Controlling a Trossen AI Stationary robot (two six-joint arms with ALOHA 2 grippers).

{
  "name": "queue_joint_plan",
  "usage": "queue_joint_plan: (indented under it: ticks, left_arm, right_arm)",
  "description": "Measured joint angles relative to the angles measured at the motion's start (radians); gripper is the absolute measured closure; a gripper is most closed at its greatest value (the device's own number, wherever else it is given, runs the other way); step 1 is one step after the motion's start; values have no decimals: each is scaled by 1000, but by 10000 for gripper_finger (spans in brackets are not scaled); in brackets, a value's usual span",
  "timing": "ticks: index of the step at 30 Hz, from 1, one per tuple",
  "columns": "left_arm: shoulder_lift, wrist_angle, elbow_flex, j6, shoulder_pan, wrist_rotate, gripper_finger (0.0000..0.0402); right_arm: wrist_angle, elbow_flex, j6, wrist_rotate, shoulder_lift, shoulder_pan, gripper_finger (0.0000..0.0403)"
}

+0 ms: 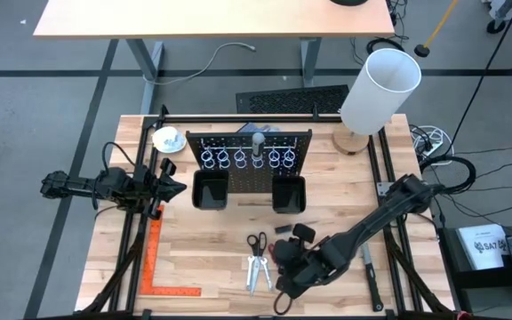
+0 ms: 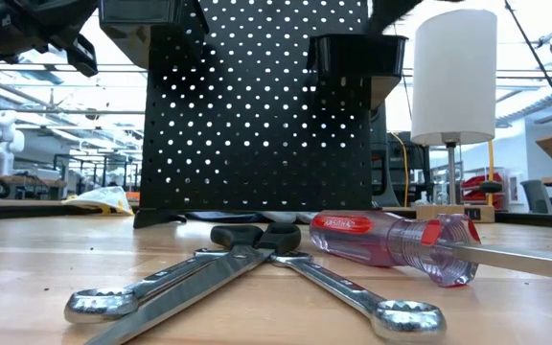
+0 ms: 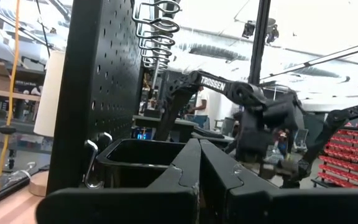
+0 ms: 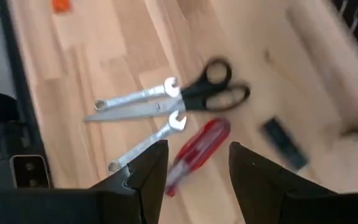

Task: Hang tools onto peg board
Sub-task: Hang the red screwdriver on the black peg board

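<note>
1. Right hand (image 4: 194,168) — fingers spread, empty — hovers over the red clear-handled screwdriver (image 4: 194,152) lying on the wooden desk (image 4: 104,56); straddle its handle squarely, then clench.
2. Left hand (image 3: 199,180) waits clenched beside the black perforated peg board (image 1: 252,160).

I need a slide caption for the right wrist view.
Open right gripper above red screwdriver, beside scissors and wrenches.

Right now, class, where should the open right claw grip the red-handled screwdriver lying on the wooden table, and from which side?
Grip the red-handled screwdriver across its thick handle, coming straight down from above: it lies flat, and the open right claw is still well above it.
</note>
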State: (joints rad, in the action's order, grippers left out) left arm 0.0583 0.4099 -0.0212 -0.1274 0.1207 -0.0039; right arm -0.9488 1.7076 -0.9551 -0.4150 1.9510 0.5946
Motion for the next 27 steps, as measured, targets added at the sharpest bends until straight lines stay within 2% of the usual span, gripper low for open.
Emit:
queue_joint_plan:
  ticks: [5, 13, 27]
  left_arm:
    - [0, 0, 0, -23, 0, 0, 395]
    - [0, 1, 0, -23, 0, -1, 395]
    - [0, 1, 0, 3, 0, -3, 395]
  right_arm:
    - [0, 0, -128, 76, 68, -10, 233]
    - [3, 0, -281, 103, 170, -15, 214]
    - [83, 0, -353, 99, 268, -49, 217]
